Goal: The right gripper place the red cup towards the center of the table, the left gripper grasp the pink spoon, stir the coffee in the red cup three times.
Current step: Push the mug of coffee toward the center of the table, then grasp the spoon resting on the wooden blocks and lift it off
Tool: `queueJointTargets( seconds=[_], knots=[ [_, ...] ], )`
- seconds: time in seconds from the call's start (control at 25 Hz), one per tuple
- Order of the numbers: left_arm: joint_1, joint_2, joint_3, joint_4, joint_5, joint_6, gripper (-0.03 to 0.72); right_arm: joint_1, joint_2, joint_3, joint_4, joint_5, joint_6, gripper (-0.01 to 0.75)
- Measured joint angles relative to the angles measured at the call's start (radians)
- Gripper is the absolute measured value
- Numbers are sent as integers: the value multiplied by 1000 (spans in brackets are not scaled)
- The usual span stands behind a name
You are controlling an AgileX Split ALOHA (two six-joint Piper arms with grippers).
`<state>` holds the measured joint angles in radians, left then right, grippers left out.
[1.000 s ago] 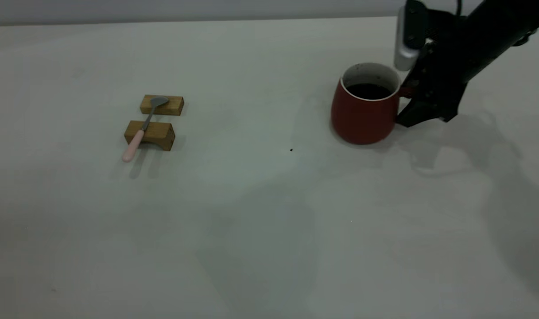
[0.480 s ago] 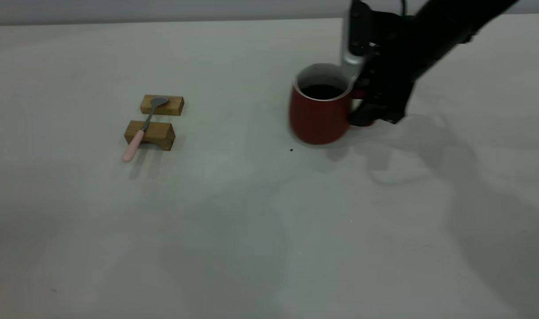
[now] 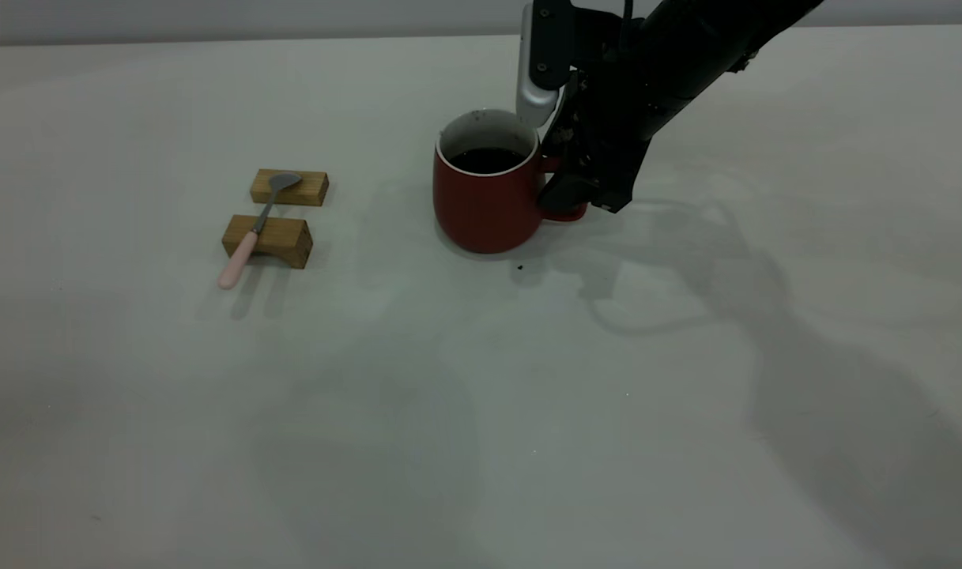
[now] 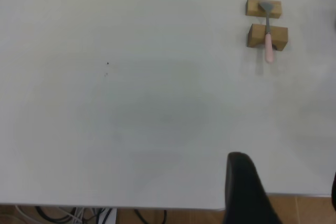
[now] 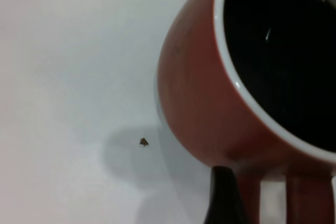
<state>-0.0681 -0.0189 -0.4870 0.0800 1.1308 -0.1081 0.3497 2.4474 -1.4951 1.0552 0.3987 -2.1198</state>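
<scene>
The red cup stands on the table a little behind its middle, with dark coffee inside. My right gripper is open at the cup's handle, on the cup's right side. The right wrist view shows the cup, the coffee and one black finger against the handle. At the left, the pink spoon lies across two wooden blocks. My left gripper hangs open over the table's near edge, far from the spoon, and is out of the exterior view.
Two wooden blocks carry the spoon, its pink handle sticking out toward the front. A tiny dark speck lies just in front of the cup. The table's edge has floor and cables below it.
My right gripper has moved the red cup steadily leftward, from the right part of the table to near its middle. The spoon and blocks have not moved.
</scene>
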Motion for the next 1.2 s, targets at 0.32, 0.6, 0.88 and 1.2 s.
queueJointTargets(
  seconds=[0.32, 0.6, 0.88, 1.2],
  knots=[
    [0, 0, 0, 0, 0, 0, 467, -79, -97, 0, -70, 95, 279, 555],
    [0, 0, 0, 0, 0, 0, 467, -107, -291, 0, -158, 496, 1003, 555],
    [0, 0, 0, 0, 0, 0, 467, -91, -560, 68, -770, 728, 1830, 555],
    [0, 0, 0, 0, 0, 0, 467, -92, -994, 481, -1027, 806, 2146, 555]
  ],
)
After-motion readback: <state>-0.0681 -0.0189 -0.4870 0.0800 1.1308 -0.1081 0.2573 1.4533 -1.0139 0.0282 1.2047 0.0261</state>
